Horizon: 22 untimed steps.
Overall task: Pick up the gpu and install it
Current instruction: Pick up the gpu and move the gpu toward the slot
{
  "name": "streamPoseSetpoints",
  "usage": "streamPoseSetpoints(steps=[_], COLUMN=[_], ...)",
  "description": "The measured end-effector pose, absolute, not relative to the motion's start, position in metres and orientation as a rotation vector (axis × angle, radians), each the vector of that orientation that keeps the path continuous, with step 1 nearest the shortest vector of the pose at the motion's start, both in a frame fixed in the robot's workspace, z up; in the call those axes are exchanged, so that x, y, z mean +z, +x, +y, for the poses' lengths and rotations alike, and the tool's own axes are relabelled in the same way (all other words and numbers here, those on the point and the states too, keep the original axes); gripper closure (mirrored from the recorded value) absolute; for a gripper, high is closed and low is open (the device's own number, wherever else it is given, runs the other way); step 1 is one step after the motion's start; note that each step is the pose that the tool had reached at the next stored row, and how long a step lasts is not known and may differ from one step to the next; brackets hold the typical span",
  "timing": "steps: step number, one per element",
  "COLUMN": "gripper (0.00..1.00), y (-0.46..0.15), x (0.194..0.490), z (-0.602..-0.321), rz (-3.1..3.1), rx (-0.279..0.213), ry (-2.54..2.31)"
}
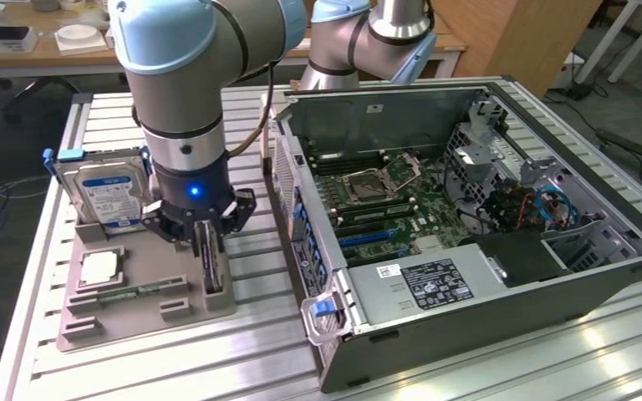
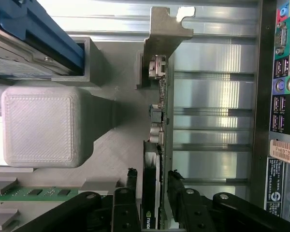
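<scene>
Readable marks, wrist view: the gpu (image 2: 150,200), a thin dark circuit card with a pale metal bracket, carries a green-and-white logo at the end away from the bracket; it reads as NVIDIA but is partly cut by the frame edge; white barcode sticker (image 2: 283,151) on the dark computer case (image 2: 261,121) shows one line of characters beginning FH, remainder uncertain; round symbols (image 2: 275,196) beside it not legible.

Exterior view: blue-and-white label (image 1: 109,199) on the boxy silver hard drive (image 1: 77,179) is printed but unreadable; likewise the black-and-white label (image 1: 440,284) and small white sticker (image 1: 389,270) on the grey power supply box (image 1: 383,302).
</scene>
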<state>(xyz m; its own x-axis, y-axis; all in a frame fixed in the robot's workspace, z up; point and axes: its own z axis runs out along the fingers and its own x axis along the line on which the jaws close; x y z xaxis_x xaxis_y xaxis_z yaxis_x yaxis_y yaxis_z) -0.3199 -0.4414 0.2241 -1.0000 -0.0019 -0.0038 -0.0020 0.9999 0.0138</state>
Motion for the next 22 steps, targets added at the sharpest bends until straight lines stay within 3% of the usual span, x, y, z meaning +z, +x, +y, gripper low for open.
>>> streamPoseSetpoints(steps=[3,4,22], gripper=[0.63,0.69,0.74], y=[-0.3198,-0.3198,-0.3196], x=[0.2241,0.2241,0.2240], z=[-0.4414,-0.4414,-0.4414], rz=[3.138,3.138,3.138], rx=[0.022,0.022,0.022], ry=[-0.003,-0.003,-0.003])
